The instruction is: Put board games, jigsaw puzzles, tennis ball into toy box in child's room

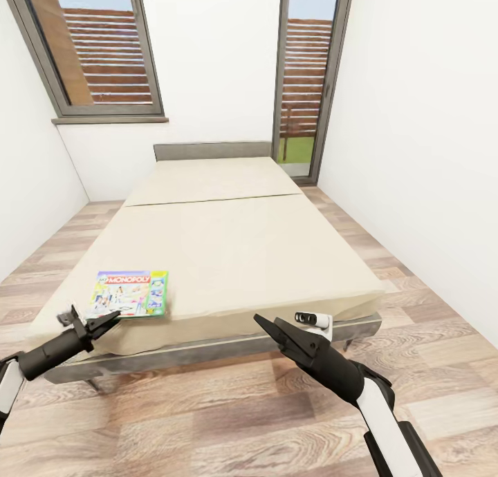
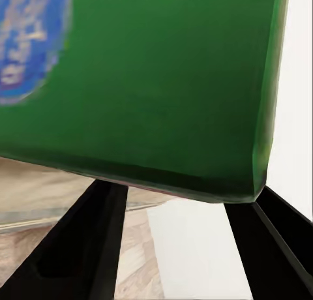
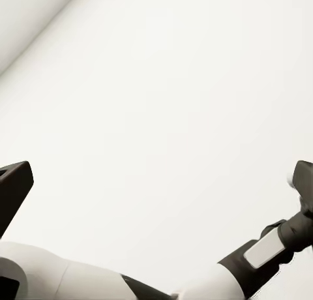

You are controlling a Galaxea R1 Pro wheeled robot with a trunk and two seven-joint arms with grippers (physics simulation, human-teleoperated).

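Observation:
One board game, the green-and-white Monopoly box [image 1: 131, 292], lies flat on the near left corner of the beige bed [image 1: 249, 242]. My left gripper [image 1: 104, 319] is open at the box's near edge. In the left wrist view the box's dark green side [image 2: 163, 85] is very close, with its corner between my two spread black fingers [image 2: 78, 248]; I cannot tell whether they touch it. My right gripper [image 1: 266, 323] hovers open in front of the bed's foot with nothing in it. Its fingertips [image 3: 13, 189] stand far apart against a white wall.
The bed's grey frame [image 1: 207, 349] runs across just ahead of both arms. White walls close in on both sides, with strips of wood-plank floor [image 1: 387, 256] beside the bed. A window [image 1: 97, 48] and a glass door [image 1: 308, 76] are in the far wall.

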